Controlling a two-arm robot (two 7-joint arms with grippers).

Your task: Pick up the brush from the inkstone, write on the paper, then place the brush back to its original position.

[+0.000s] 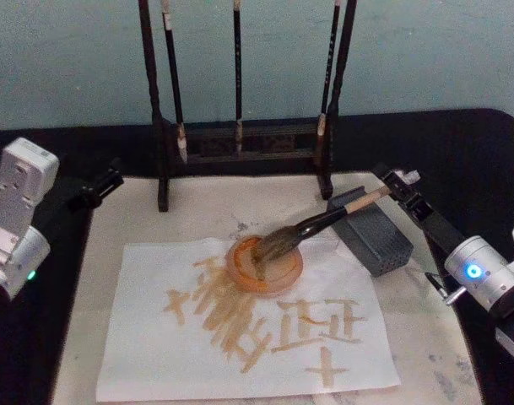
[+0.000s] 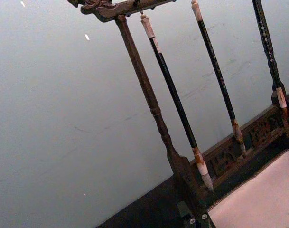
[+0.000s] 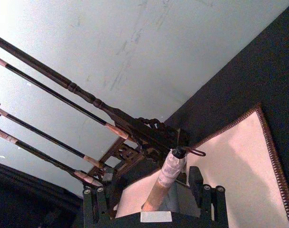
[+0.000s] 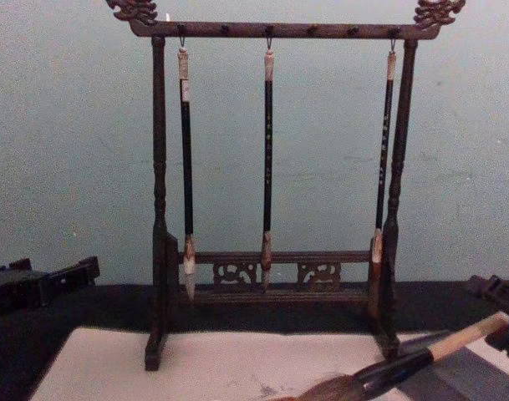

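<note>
Resting across the inkstone [image 1: 375, 240] right of centre, the brush [image 1: 324, 221] has its bristles in an orange dish [image 1: 286, 274] on the paper [image 1: 155, 354], which carries tan strokes. Your right hand [image 1: 398, 184] stands open around its white end, gripping nothing; the left hand [image 1: 100, 187] idles at left. Writing and return are still to come; you first need to grip the brush.
</note>
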